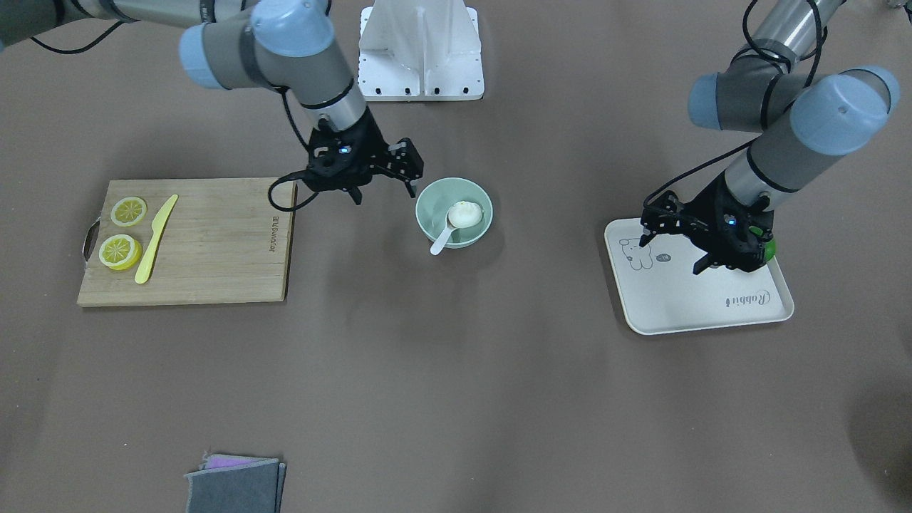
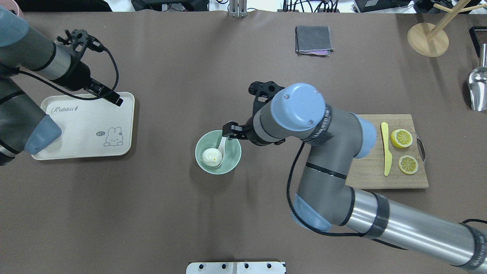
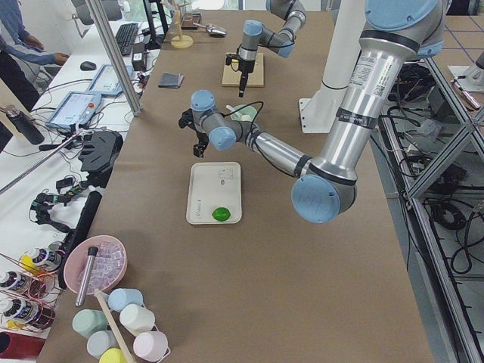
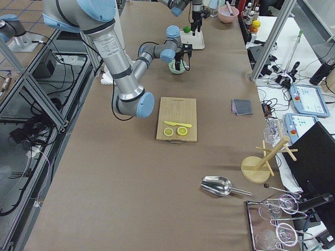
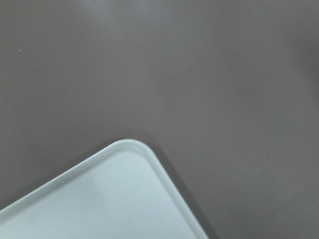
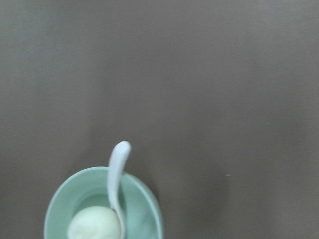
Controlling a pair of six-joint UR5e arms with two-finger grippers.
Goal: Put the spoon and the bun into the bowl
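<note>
The pale mint-green bowl (image 1: pixel 429 216) stands at the table's middle. The white bun (image 1: pixel 466 212) lies inside it. The white spoon (image 1: pixel 442 236) rests with its scoop in the bowl beside the bun and its handle over the rim. My right gripper (image 1: pixel 382 192) is open and empty, just beside the bowl, touching nothing. The right wrist view shows the bowl (image 6: pixel 149 209), the spoon (image 6: pixel 116 172) and the bun (image 6: pixel 93 225) at its bottom edge. My left gripper (image 1: pixel 670 254) is open and empty, above the white tray (image 1: pixel 705 310).
A green lime (image 1: pixel 770 249) lies on the tray behind the left gripper. A wooden cutting board (image 1: pixel 221 242) holds two lemon slices (image 1: pixel 128 211) and a yellow knife (image 1: pixel 155 239). A folded grey cloth (image 1: pixel 235 486) lies at the operators' edge. The white robot base (image 1: pixel 420 60) stands behind the bowl.
</note>
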